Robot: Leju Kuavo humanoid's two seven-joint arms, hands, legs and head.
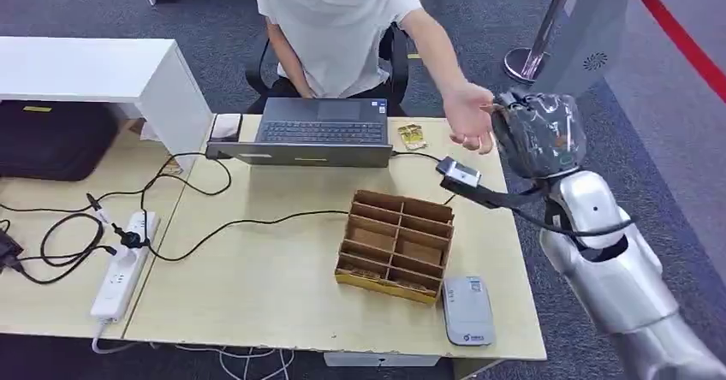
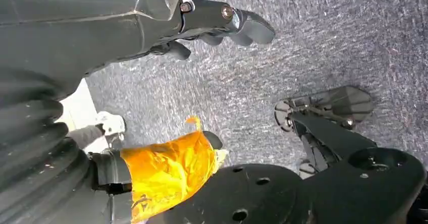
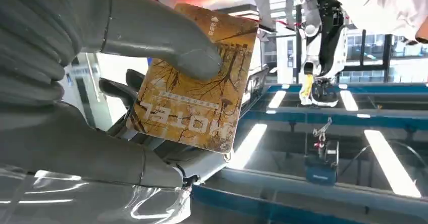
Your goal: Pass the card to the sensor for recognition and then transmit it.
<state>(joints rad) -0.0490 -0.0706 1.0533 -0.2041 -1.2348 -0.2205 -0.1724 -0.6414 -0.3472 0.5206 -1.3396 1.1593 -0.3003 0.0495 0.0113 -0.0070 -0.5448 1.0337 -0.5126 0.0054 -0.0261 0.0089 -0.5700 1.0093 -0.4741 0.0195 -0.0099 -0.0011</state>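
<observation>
Head view, from the left: a white power strip (image 1: 122,264) with black cables lies at the lower left of the wooden table (image 1: 257,303), a grey laptop (image 1: 312,132) sits at upper centre in front of a seated person in a white shirt (image 1: 330,20), and a brown divided cardboard box (image 1: 395,245) stands at centre with the grey card sensor (image 1: 467,311) just beside its lower right corner. At the upper right the person's hand (image 1: 469,116) reaches out, palm open, right next to the robot's raised right hand (image 1: 538,133). Right wrist view shows that hand pinching the orange-brown card (image 3: 197,105) between thumb and fingers. Left wrist view shows the left hand (image 2: 202,24) over grey carpet with its fingers curled, holding nothing.
</observation>
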